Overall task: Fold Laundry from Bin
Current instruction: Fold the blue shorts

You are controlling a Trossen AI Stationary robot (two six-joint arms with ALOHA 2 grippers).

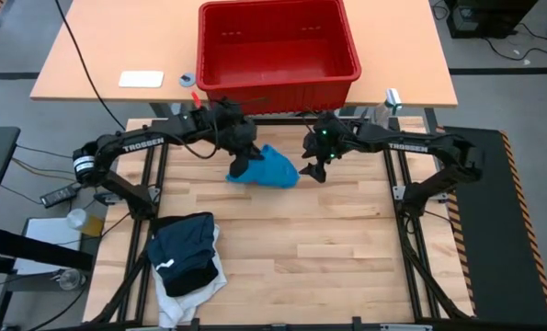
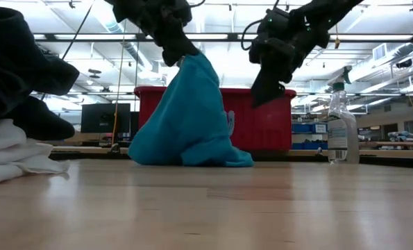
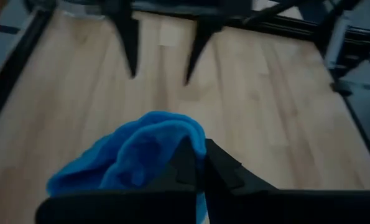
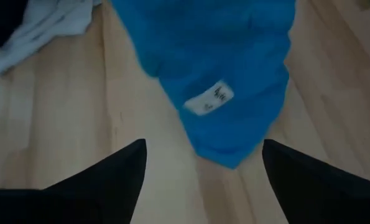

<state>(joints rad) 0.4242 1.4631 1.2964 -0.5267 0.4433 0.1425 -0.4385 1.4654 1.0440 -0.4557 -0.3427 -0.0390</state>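
At frame centre, the left end effector (image 1: pixel 246 162) pinches the soft, light blue garment (image 1: pixel 271 169) by its top; the right end effector (image 1: pixel 315 171) hangs wide beside it, best gripping an edge.

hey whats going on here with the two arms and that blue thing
The left gripper is shut on the small bright blue garment, holding one end up while the rest drapes onto the wooden table. The right gripper hangs open beside it, holding nothing. The red bin sits behind, and a pile of dark and white laundry lies near the table's front left.
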